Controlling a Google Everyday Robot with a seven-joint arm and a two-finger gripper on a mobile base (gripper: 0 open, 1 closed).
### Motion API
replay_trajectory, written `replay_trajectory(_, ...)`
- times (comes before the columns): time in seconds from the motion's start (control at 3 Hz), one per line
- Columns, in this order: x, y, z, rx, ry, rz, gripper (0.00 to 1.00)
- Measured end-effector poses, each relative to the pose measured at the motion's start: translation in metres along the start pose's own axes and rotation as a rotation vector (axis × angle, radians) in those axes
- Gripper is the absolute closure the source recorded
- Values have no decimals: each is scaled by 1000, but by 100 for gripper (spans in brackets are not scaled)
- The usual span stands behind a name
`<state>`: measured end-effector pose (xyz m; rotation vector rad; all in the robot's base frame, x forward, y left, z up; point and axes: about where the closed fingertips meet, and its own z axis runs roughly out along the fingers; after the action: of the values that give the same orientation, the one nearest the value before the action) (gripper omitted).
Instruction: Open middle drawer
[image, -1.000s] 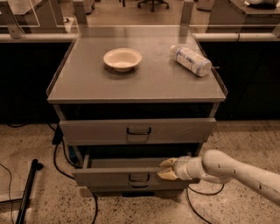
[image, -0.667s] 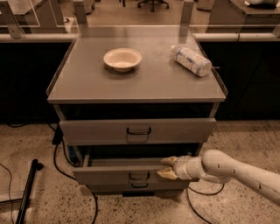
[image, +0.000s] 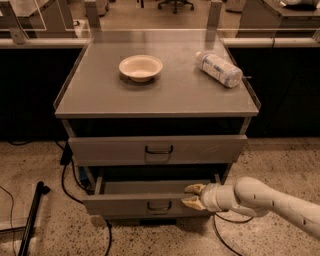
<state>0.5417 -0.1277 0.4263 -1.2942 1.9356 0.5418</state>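
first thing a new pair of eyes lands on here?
Probably the pale arm coming in from the lower right, its end effector clamped over the top edge of the middle drawer, near the front's right end; that drawer stands partly open. After that, the cabinet top: a shallow bowl left of centre, and a plastic bottle lying on its side by the right edge, about midway back.
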Motion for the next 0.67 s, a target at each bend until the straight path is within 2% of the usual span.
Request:
replay_trajectory(0.33, 8, 9, -14, 19, 9, 11, 100)
replay_trajectory(0.67, 7, 13, -15, 19, 9, 11, 100)
